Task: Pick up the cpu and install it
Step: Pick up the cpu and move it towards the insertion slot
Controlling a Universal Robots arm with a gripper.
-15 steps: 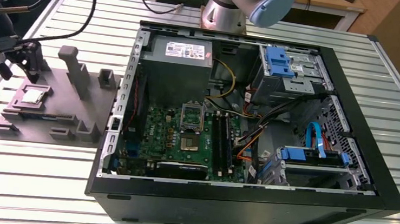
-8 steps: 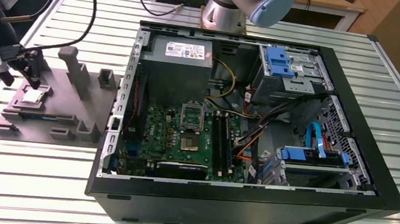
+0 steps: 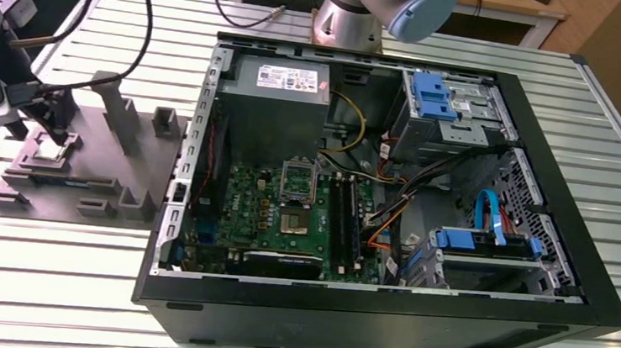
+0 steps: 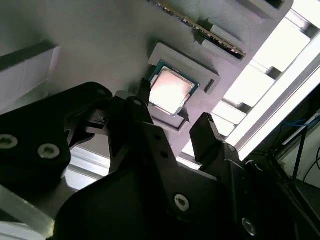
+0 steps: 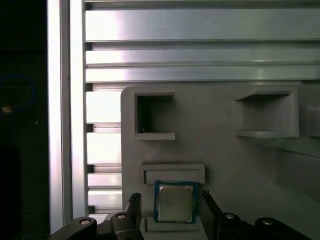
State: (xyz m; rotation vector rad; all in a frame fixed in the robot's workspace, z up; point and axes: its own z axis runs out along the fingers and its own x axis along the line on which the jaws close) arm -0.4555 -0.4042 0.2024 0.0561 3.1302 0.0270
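The gripper (image 5: 170,200) has its fingers (image 5: 134,201) wide, one on each side of the cpu (image 5: 174,204), which lies flat between them in a grey holder (image 5: 225,160). It looks light, stiff and fragile (slick metal top), so it is best pinched gently by two opposite thin edges.

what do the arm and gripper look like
The arm is a silver-grey tube with a blue-grey joint cap. The gripper is matt black, with angular, blocky fingers fastened by silver screws. Black cables trail near the wrist.
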